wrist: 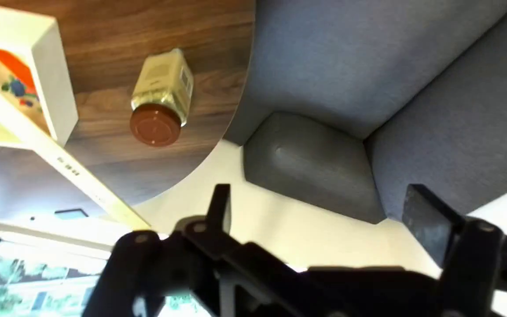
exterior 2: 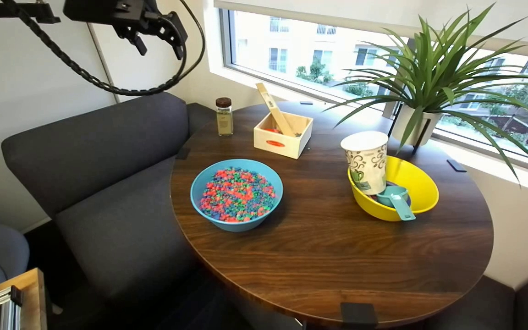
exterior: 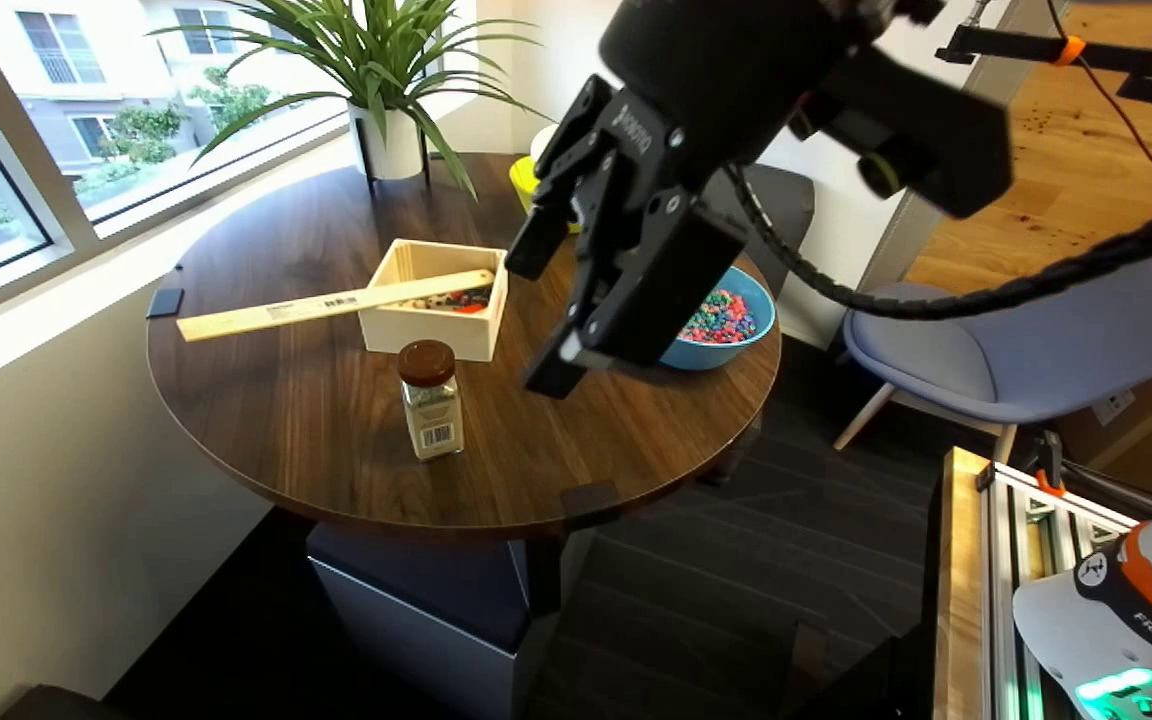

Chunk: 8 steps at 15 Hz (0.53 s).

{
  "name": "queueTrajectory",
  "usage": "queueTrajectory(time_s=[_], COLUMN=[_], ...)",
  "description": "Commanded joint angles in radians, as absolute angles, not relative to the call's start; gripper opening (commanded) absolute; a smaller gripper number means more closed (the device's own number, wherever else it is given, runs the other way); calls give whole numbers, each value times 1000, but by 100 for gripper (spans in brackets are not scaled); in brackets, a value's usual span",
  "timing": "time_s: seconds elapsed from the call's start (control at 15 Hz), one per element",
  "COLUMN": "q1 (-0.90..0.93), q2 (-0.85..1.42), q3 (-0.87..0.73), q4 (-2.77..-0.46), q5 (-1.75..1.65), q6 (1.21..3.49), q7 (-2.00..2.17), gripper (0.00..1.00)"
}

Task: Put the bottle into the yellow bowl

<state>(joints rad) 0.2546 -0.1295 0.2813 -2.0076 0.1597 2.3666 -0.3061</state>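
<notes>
The bottle [exterior: 435,420] stands upright on the round dark table [exterior: 276,400] near its edge, with a dark red cap. It also shows in an exterior view [exterior 2: 224,121] and in the wrist view [wrist: 161,79]. The yellow bowl [exterior 2: 376,209] stands on the far side of the table from the bottle and holds a paper cup and a teal scoop. In an exterior view its visible part [exterior: 524,182] is mostly hidden behind my gripper. It is out of the wrist view. My gripper [exterior: 544,312] is open and empty, raised above and apart from the bottle. Its fingers are spread in the wrist view [wrist: 318,207].
A wooden box [exterior 2: 277,141] with a long wooden stick [exterior: 306,308] leaning out of it stands close to the bottle. A blue bowl [exterior 2: 236,225] of multicoloured pieces is nearby. A potted plant [exterior 2: 413,123] stands by the window. A grey bench [exterior 2: 108,151] borders the table.
</notes>
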Motion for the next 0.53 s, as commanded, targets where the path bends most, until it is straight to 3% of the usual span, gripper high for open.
queueTrajectory(time_s=[0.0,0.47], q1=[268,257], q2=[-105,47], q3=[276,272], q4=[-2015,-1919], q5=[86,32], q6=[2415,2418], q7=[-291,-363], gripper=[100,100])
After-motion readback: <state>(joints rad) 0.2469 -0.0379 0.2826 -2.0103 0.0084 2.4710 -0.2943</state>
